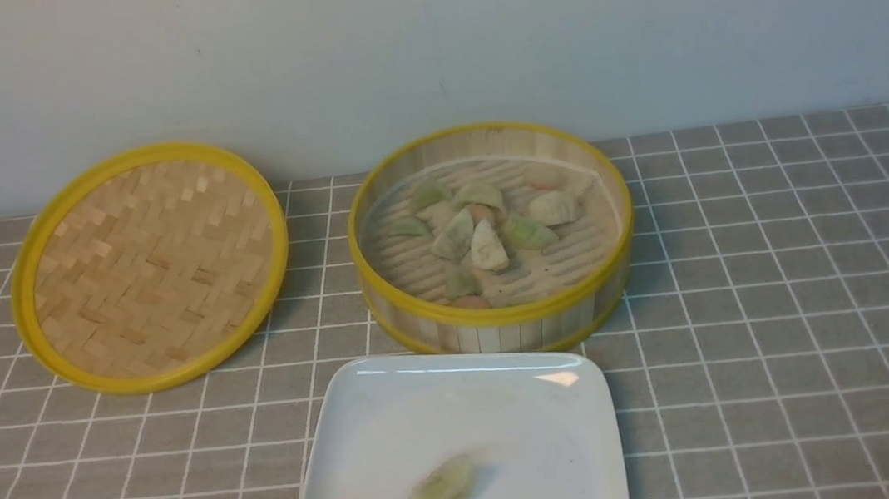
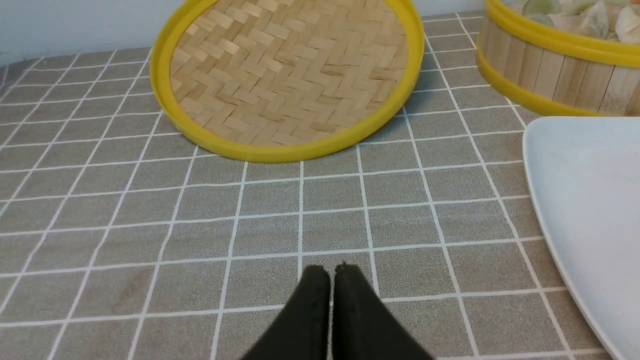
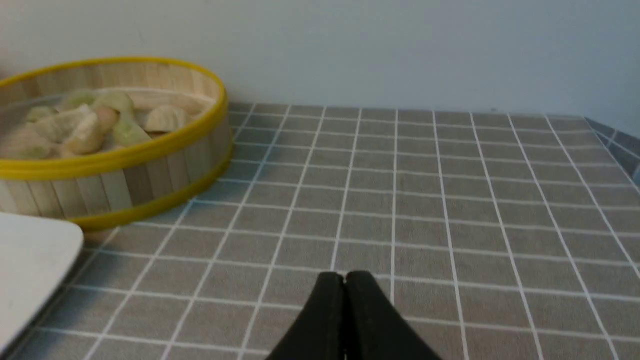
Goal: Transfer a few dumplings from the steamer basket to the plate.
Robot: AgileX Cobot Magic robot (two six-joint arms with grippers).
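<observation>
Nearest to you, at the bottom centre of the front view, the white square plate [image 1: 463, 415] already carried two pale green dumplings [image 1: 441, 490], one of them cut off by the lower edge of the frame, both blurred. That suggested the transfer was partly done and that you stood between picks, not in the middle of one.

Neither arm showed in the front view, except for a dark bit of the left one at the bottom left corner. In the left wrist view your left gripper [image 2: 331, 272] sat at the bottom centre with its black tips pressed together and nothing between them, hovering above bare grey tiled tabletop [image 2: 250, 225]; the plate's edge lay at the right of that frame. In the right wrist view your right gripper [image 3: 344, 277] was likewise pinched closed and empty at the bottom centre, over open tabletop, with a corner of the plate at the lower left.

Just beyond the plate, at the centre of the front view, stood the bamboo steamer basket [image 1: 503, 322], close to the plate's far rim; whether they touched could not be told. A heap of green, cream and pinkish dumplings [image 1: 484, 228] lay on its slatted floor, several overlapping. At the upper left of the front view the woven bamboo lid [image 1: 149, 266] leaned tilted towards the wall, well clear of the basket.

Your next move, as I judged it, called for spreading one gripper, carrying it over the basket's rim, and singling out a dumpling at the edge of the heap, since the glossy overlapping pieces could slip or lift together.
</observation>
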